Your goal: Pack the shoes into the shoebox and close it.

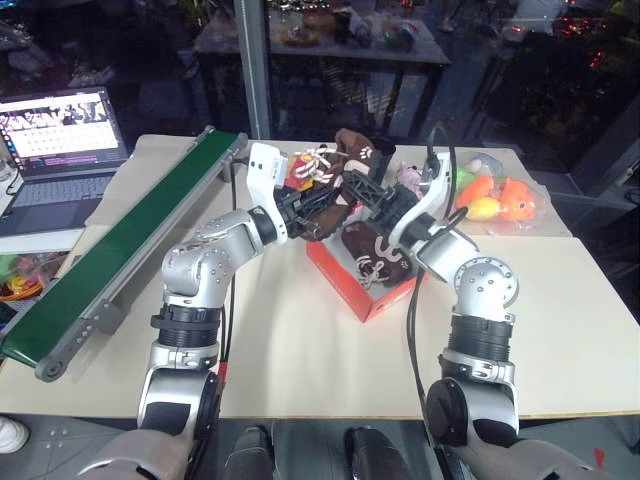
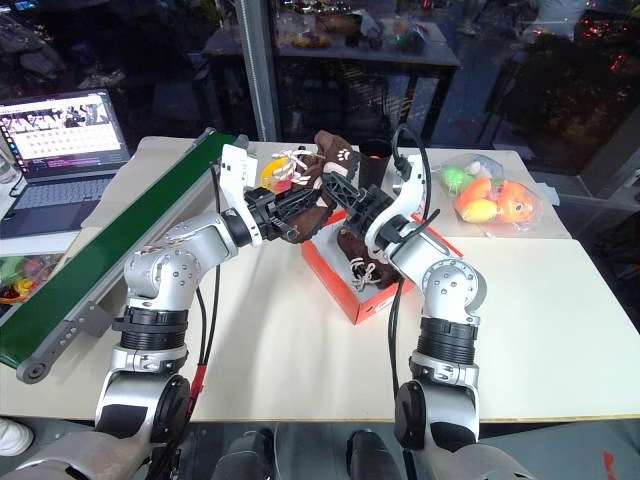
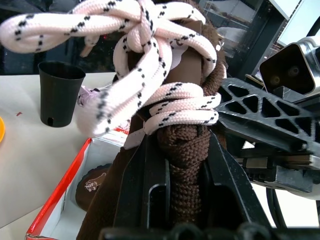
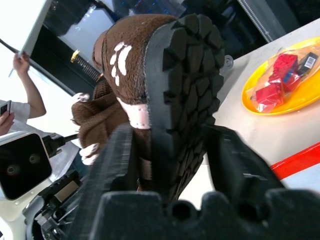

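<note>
I count two brown shoes: one (image 1: 340, 175) held up between my two end effectors, one (image 1: 372, 250) lying in the single red shoebox (image 1: 345, 278). On the worktop (image 1: 300, 350): one black cup (image 3: 60, 92), one yellow plate (image 4: 280, 97), one laptop (image 1: 60, 140), one green conveyor (image 1: 130, 240).

We see silver-grey arms with ribbed black joint rings, white wrist housings, and black cables looping along them. Each gripper, left (image 1: 318, 222) and right (image 1: 352, 193), has black fingers with triangular lattice cut-outs.
</note>
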Robot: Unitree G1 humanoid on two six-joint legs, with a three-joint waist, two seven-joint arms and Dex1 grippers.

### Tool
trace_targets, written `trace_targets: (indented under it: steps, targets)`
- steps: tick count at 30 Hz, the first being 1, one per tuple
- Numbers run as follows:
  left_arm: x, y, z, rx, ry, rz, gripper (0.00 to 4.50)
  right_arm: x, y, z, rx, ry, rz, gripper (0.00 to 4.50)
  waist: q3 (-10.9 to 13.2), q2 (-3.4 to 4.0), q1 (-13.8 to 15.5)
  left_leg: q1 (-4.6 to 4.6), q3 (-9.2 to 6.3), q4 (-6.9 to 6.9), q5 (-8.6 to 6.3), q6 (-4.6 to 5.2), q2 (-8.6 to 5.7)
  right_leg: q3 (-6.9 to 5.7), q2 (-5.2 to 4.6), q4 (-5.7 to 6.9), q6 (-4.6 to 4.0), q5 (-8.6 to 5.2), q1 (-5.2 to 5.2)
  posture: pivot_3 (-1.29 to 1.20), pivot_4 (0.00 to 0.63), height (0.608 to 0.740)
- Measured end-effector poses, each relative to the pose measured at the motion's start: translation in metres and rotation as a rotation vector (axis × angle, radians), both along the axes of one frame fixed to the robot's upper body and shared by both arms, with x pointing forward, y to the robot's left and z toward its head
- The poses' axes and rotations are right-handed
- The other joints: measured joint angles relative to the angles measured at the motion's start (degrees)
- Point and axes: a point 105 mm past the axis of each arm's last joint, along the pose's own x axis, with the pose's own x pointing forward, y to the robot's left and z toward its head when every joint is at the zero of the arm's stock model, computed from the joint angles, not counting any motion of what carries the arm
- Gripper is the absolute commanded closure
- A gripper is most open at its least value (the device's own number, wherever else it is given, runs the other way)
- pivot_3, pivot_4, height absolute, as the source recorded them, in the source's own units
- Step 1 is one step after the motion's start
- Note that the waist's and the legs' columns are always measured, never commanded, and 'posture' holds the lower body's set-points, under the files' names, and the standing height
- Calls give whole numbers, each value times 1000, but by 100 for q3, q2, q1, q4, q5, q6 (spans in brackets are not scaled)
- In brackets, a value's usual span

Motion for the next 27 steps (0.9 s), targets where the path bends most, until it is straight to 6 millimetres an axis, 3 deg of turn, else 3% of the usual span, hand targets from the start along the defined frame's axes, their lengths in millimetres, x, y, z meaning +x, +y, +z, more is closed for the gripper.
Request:
trace_targets:
  steps: [3,8,14,18,24,27]
  targets:
    - [0,5,4,-33,-1,2,1901,3,-6,1,3,-1,-29,4088,0,0,0,0,0,0,0,0,-1,0,0,0,0,0,0,0,150,736]
    - [2,22,7,-29,-7,48,24,7,-18,14,-55,-57,-74,4097,1,1,-28,0,-1,-2,0,0,-1,0,0,-2,0,0,0,0,150,736]
    - [6,82,-21,86,49,226,0,19,-69,9,-532,-140,-174,4112,4,6,-58,0,0,-11,0,0,-4,0,-4,-8,0,-2,-2,0,150,736]
    - [5,86,-29,90,73,241,0,15,-67,-14,-740,-140,-35,4112,4,6,-52,0,0,-10,0,0,-5,0,-4,-10,1,-2,-1,0,150,736]
    - [-2,81,-36,104,74,237,0,11,-60,-56,-856,-79,113,4112,4,6,-53,1,0,-10,0,0,-7,4,-3,-10,2,-3,-1,0,150,736]
    - [-4,84,-44,110,97,250,0,10,-59,-64,-876,-68,160,4112,4,6,-45,1,0,-7,0,0,-7,4,-3,-9,2,-3,-1,0,150,736]
